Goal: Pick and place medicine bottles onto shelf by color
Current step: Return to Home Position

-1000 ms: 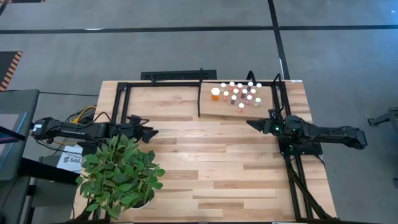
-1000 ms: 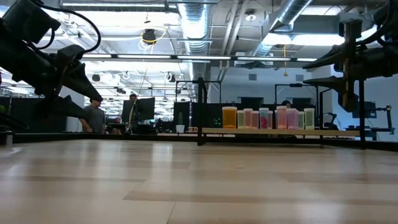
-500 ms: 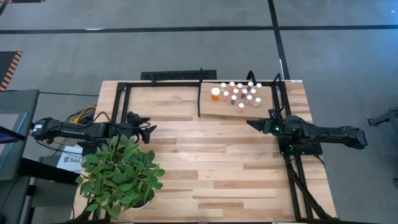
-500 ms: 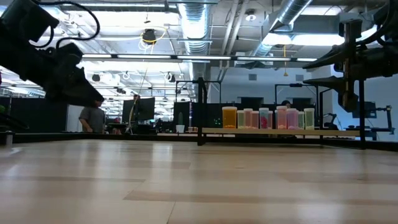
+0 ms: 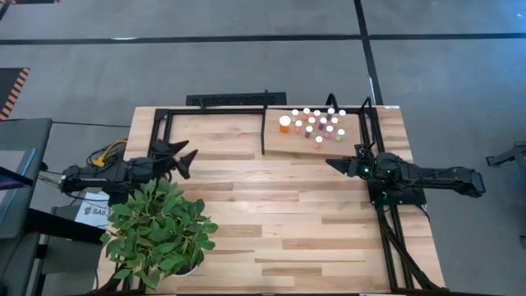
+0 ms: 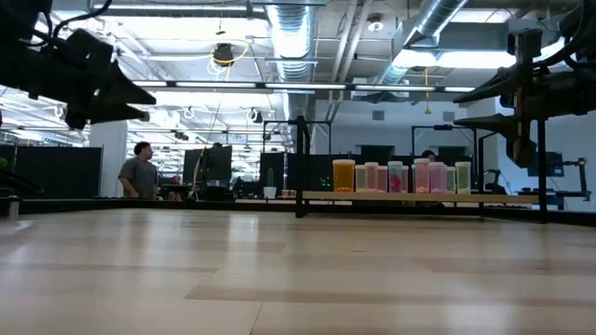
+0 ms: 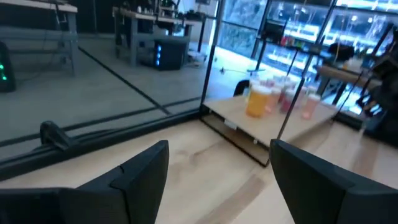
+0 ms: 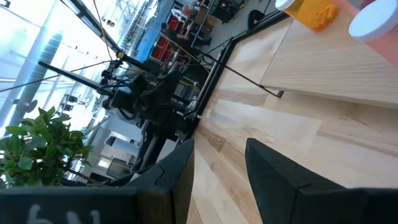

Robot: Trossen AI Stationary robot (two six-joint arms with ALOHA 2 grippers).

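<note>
Desk (image 5: 279, 214) planks carry the shelf (image 5: 283, 144) at upper right of centre, with the medicine bottles (image 5: 316, 123) clustered on it. Both are empty: left jaws gape wide, right jaws narrower. Keep the left arm (image 5: 115, 173) off the plant (image 5: 160, 234) beside it: a low retreat could snag leaves. Swinging the right arm (image 5: 427, 175) could topple bottles.

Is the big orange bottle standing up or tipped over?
Standing up. The big orange bottle sits upright on the shelf, its sides straight up in the low view.
</note>
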